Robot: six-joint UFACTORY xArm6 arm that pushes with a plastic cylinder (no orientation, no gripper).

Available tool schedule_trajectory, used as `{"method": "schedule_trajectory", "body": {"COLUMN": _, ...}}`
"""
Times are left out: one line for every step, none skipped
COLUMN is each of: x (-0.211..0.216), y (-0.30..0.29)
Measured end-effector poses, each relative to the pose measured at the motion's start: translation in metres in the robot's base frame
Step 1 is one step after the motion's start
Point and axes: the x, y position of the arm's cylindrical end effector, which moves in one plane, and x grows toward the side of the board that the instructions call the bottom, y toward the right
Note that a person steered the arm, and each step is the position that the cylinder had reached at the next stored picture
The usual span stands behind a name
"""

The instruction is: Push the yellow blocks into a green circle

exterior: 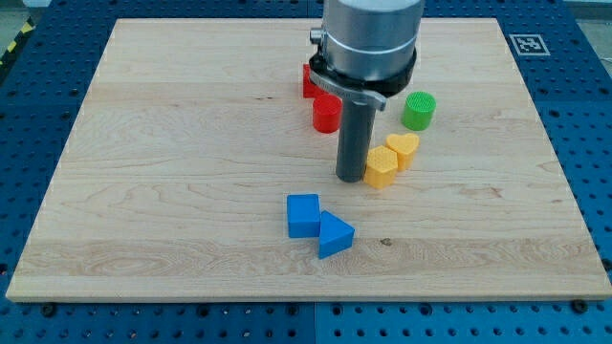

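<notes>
Camera view: a wooden board (pixel 172 143) lay on a blue table with holes (pixel 29 325).
Rod: it had no fingers to open or close, only a straight dark stick.
My tip (pixel 351 179): it sat on the board, touching or almost touching the left side of the yellow hexagon block (pixel 381 166).
Yellow heart block (pixel 404 149): it touched the hexagon, up and to the view's right.
Green round block (pixel 418 111): it stood near the heart, toward the view's top.
Red round block (pixel 326 115): it was left of the rod.
Second red block (pixel 308 82): partly hidden behind the arm.
Blue square block (pixel 303 215) and blue triangle block (pixel 335 234): they touched, near the view's bottom.
</notes>
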Motion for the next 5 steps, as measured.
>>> {"method": "schedule_trajectory", "body": {"x": 0.012, "y": 0.0}}
{"method": "schedule_trajectory", "body": {"x": 0.015, "y": 0.0}}
{"method": "schedule_trajectory", "body": {"x": 0.011, "y": 0.016}}
{"method": "schedule_trajectory", "body": {"x": 0.011, "y": 0.044}}
{"method": "schedule_trajectory", "body": {"x": 0.01, "y": 0.062}}
